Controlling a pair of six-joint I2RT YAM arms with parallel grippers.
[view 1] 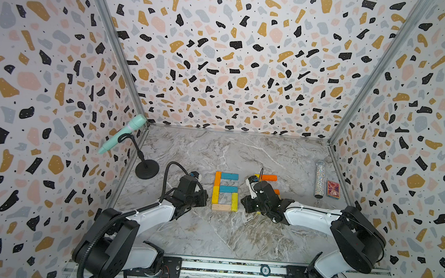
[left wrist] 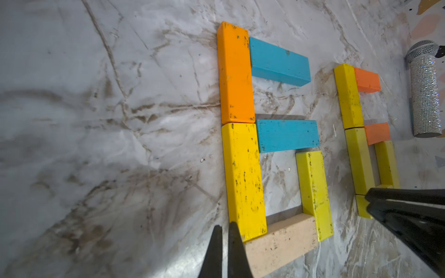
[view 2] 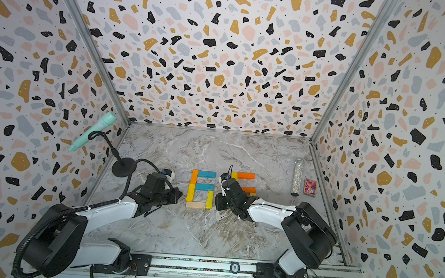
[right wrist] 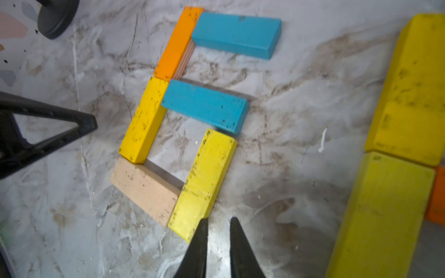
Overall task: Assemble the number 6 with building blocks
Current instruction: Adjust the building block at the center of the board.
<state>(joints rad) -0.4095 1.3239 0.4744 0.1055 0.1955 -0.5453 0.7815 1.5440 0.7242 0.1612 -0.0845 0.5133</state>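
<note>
Scuffed painted wooden building blocks (left wrist: 243, 178); smooth marble-look table (left wrist: 96, 144).

marble tabletop (view 1: 221, 233) | on it: number 6 (view 1: 225, 191), other building blocks (left wrist: 358, 158), glitter microphone (view 1: 320, 181), card box (view 1: 333, 189), stand (view 1: 146, 169)

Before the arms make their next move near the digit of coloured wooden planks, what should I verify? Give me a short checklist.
1. Digit 6 of six painted wooden planks complete, loop closed: ok.
2. Left gripper shut and empty: ok.
3. Right gripper empty, jaws slightly apart: ok.
4. Right gripper clear of the lime-yellow wooden plank: cannot tell.
5. Second yellow-and-orange plank figure finished: cannot tell, lower end hidden.
</note>
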